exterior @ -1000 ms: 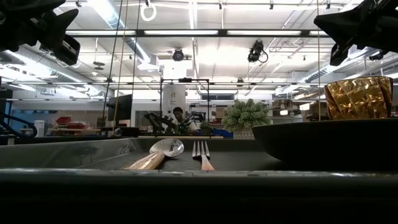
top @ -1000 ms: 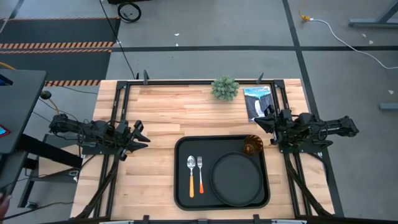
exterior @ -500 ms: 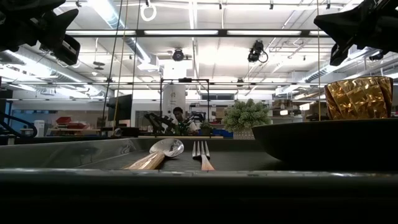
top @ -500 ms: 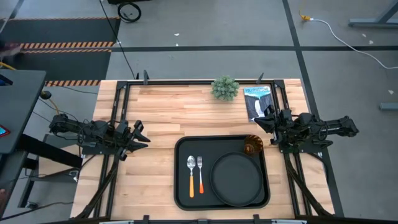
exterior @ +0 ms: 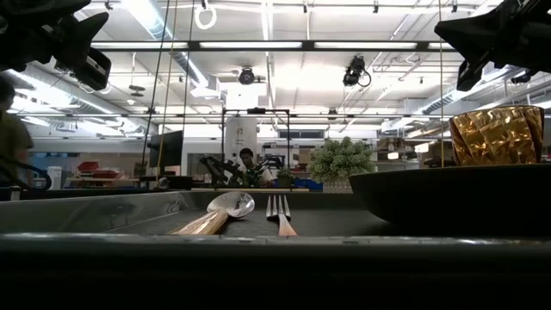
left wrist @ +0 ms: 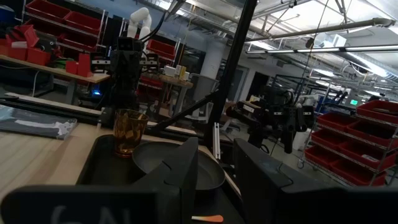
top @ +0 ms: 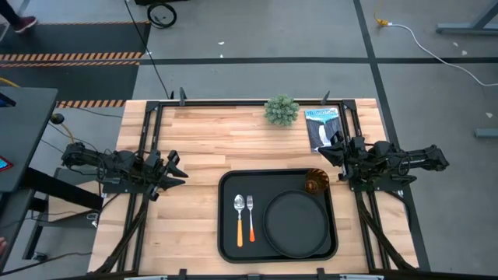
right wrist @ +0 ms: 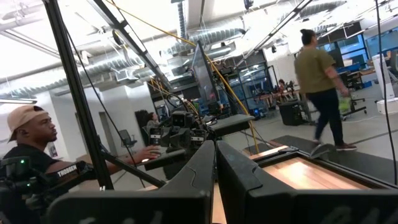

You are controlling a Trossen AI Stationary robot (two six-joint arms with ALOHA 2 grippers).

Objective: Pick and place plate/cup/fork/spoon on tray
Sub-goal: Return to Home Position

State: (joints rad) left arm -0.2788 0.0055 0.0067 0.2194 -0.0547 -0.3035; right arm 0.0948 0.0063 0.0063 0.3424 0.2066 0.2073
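- Nothing of mine has moved since a second ago: both arms sit where they were, and the things on the tray (top: 227, 233) lie just as before. Only a person has come in at the low view's edge.
- My left gripper (top: 173, 169) hangs at the table's left side, fingers parted a little, holding nothing.
- My right gripper (top: 330, 154) waits just beyond the tray's far right corner, fingers nearly together, empty.
- The plate (top: 296, 222) lies in the tray's right half; the cup (top: 316, 182) stands upright in the far right corner, just beside the plate; the spoon (top: 239, 217) and fork (top: 250, 215) lie side by side in the left half.
- I judge the placing finished, so doing this step well means keeping both arms high and clear.
- The cup is close to my right claw; any move there should rise first.
- Open wood lies left of the tray and behind it, up to the small plant (top: 281, 110) and booklet (top: 320, 124).
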